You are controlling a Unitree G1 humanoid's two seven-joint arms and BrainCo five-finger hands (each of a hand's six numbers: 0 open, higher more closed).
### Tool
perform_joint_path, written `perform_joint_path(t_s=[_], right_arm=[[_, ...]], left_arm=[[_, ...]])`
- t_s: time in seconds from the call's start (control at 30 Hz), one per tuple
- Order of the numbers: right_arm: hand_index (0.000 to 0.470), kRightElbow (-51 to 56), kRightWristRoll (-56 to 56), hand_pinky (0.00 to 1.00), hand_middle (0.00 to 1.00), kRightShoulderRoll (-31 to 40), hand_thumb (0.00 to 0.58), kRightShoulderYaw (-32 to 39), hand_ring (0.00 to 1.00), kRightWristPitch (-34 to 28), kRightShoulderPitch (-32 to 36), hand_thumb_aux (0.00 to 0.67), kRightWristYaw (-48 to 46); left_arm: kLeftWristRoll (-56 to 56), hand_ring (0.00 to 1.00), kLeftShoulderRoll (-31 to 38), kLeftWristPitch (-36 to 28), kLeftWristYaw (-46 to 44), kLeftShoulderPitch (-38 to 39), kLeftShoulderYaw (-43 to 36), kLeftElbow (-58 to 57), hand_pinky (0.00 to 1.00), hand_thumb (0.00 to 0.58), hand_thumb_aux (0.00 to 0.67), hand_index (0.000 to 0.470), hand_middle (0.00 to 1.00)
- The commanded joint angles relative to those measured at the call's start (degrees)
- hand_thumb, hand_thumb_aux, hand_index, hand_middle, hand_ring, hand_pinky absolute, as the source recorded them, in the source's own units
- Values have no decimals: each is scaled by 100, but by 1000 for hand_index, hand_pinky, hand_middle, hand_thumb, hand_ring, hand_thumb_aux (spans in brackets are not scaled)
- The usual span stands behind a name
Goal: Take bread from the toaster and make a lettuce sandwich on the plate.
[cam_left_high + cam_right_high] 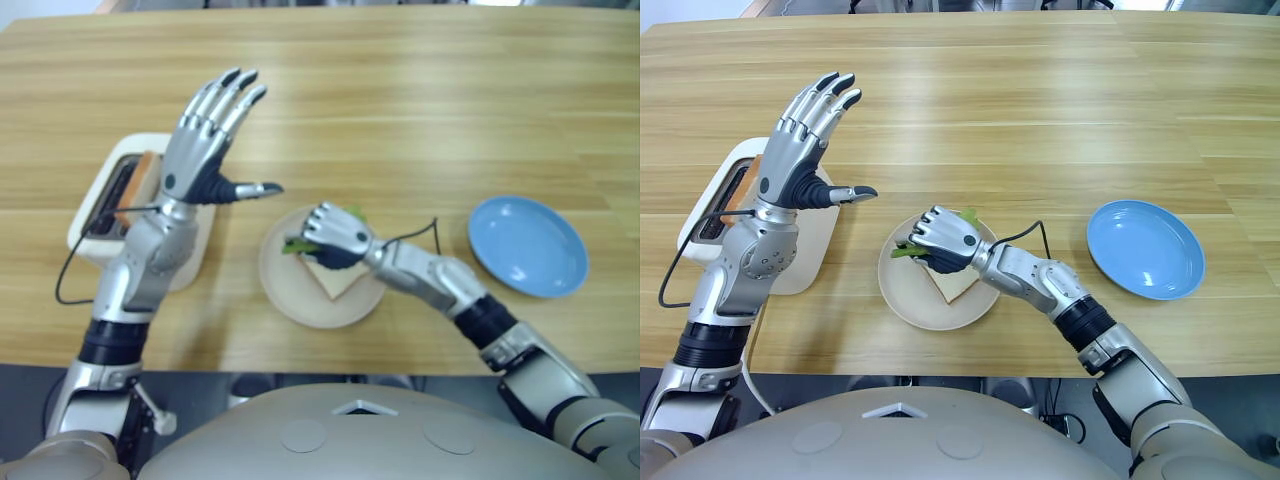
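On the surface [1020, 120], the toaster [820, 240] lies left with a slice [148, 170] in its slot, the plate [905, 300] in the middle and a second plate [1145, 250] to its right. Bread [955, 285] lies on the middle plate, with lettuce [905, 250] held over it in the right hand [945, 238].

Blue plate [1145, 248]: round, shallow, lying flat on the right side of the tabletop [1040, 90]. Tabletop: light wood planks, grain running left to right, with a seam on the right.
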State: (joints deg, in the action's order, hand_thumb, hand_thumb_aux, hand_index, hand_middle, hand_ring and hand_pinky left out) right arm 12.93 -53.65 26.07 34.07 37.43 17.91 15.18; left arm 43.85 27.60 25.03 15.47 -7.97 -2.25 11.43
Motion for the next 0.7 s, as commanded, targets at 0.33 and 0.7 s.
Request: perform_joint_path(t_s=[0.33,0.7], right_arm=[[260,1362,-194,1000,1000,291,470,138,1000,244,-39,378,169],[197,836,10,1000,1000,287,390,-58,1000,517,-203,286,91]], left_arm=[[-46,0,66,43,-116,181,80,81,0,0,0,0,0],[-5,0,9,74,-180,152,-44,73,0,0,0,0,0]])
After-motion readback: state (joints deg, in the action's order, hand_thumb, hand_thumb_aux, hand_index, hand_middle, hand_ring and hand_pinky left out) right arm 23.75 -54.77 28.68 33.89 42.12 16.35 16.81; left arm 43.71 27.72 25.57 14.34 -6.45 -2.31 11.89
